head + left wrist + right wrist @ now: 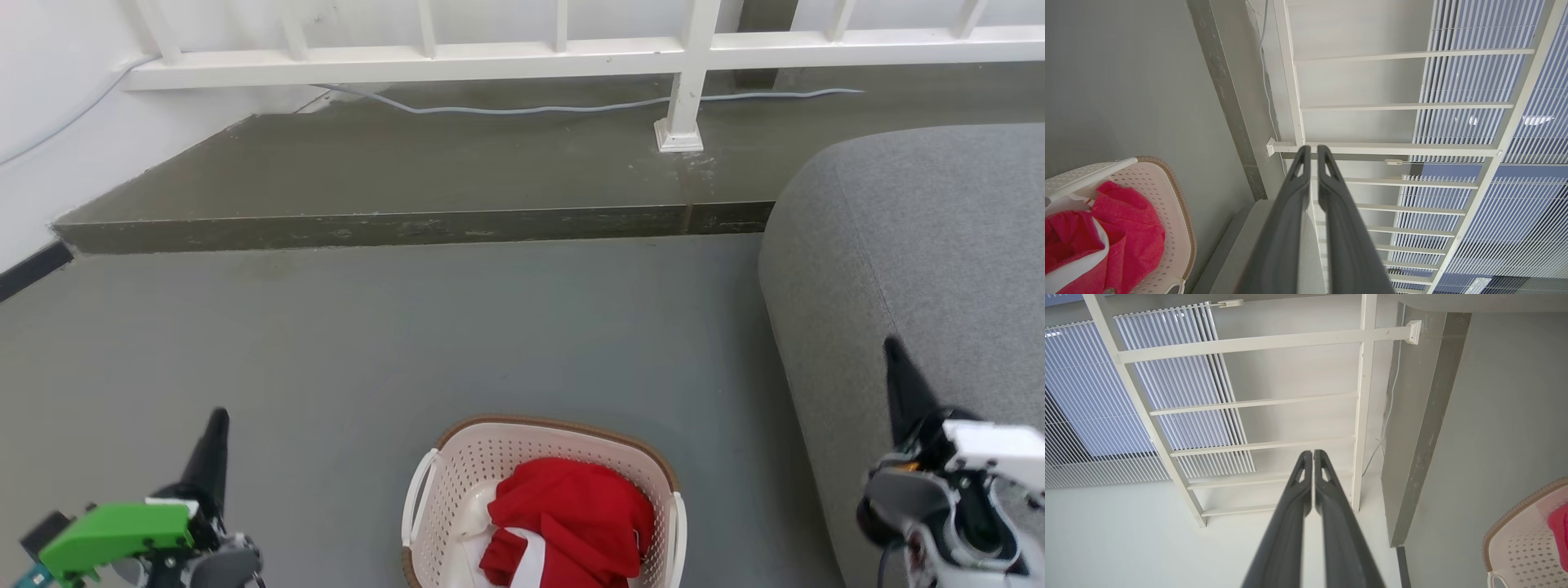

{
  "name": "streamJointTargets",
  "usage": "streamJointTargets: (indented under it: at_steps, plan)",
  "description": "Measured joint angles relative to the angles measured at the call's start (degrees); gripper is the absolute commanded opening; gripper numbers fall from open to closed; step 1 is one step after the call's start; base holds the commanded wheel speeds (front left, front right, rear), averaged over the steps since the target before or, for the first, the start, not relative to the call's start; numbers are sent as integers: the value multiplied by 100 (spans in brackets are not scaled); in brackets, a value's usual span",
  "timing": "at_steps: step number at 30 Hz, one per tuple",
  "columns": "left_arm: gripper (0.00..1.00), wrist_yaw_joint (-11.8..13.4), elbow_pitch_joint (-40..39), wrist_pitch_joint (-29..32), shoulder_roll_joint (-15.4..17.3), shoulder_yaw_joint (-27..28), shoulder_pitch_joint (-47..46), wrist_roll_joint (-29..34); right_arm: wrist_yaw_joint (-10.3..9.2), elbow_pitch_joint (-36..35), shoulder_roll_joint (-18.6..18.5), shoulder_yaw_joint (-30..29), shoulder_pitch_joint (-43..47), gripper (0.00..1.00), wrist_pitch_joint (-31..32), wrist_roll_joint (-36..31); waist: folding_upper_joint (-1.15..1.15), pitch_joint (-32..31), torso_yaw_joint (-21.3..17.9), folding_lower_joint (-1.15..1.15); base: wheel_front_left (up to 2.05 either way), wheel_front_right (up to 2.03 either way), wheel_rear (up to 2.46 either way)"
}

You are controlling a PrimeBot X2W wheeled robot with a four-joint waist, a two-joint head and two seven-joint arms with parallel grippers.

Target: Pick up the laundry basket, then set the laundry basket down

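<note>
In the head view, the cream-white perforated plastic laundry basket with a brown woven-look rim (469, 469) stands on the grey floor (408, 327) at the bottom centre of the frame. A crumpled red garment with white trim (571, 514) lies inside it. The left gripper (217, 423) rises at the lower left and the right gripper (895, 359) at the lower right. Both are well apart from the basket and are seen edge-on as single dark points. A grey upholstered sofa (922, 245) takes up the right side. A white railing (490, 61) runs along the top, above a concrete step (408, 220) with a pale cable (571, 106) on it.

In the left wrist view, the left gripper (1312, 153) is narrow, with only a thin slit between its fingers, and it holds nothing. The basket (1176, 196) sits at the lower left with the red garment (1126, 228) in it.

In the right wrist view, the right gripper (1312, 454) has its tips pressed together and is empty. The basket (1515, 539) shows at the lower right corner, with a bit of the garment (1560, 526) at the frame edge.
</note>
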Motion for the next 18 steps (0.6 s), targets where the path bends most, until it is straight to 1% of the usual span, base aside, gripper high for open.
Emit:
streamJointTargets:
  at_steps: [1,2,10,18]
  plan:
    - [0,0,70,0,-26,-8,28,0,0,59,33,9,62,0,0,0,0,0,0,0,0,0,0]
    - [100,0,89,-1,-53,-14,74,0,0,102,56,12,115,100,-1,0,0,1,0,0,0,0,0]
    - [100,1,47,-60,-82,-33,107,10,0,24,69,51,166,100,-24,-25,0,8,-8,0,0,0,0]
    - [100,0,-109,-202,-81,-145,105,196,0,-131,63,152,165,100,-85,-157,0,16,-29,0,0,0,0]
